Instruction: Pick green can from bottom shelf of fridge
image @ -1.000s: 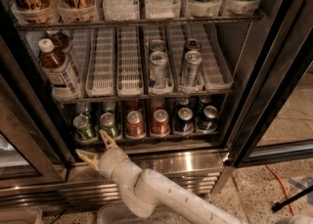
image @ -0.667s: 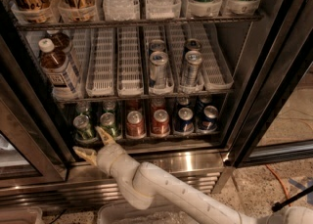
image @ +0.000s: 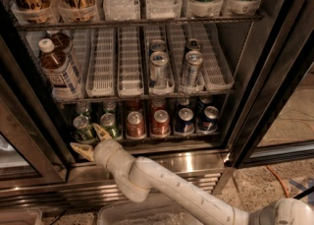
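Shifting slightly left and forward, the claw (image: 91, 141) is hovering released and empty just before the front green can (image: 83, 127), which is sitting ungrasped at the left end of the bottom shelf (image: 167, 137) in the fridge (image: 189, 161), suggesting the approach is closing.

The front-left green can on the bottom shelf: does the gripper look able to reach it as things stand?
Probably yes. The gripper, open, sits just in front of the green can at the edge of the bottom shelf, and nothing stands between them. The second green can beside it leaves little room.
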`<act>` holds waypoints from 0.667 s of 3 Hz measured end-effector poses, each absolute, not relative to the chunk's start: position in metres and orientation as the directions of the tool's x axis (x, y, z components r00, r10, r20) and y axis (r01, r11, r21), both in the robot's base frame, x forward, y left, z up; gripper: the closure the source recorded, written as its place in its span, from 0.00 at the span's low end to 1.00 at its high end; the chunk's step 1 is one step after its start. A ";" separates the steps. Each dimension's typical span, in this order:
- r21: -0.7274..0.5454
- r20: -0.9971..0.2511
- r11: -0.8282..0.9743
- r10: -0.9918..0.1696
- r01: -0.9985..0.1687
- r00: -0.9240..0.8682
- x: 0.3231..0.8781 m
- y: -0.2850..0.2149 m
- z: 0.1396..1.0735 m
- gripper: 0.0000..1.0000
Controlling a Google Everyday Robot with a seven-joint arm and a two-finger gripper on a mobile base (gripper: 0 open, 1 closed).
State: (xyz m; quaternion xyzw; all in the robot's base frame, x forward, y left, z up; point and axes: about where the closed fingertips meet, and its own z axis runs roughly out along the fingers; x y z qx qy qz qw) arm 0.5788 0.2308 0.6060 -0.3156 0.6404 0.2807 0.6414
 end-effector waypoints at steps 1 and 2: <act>-0.050 -0.999 0.665 -0.034 -0.745 0.036 0.606 0.236 0.604 0.33; -0.049 -0.999 0.663 -0.035 -0.747 0.034 0.614 0.240 0.603 0.33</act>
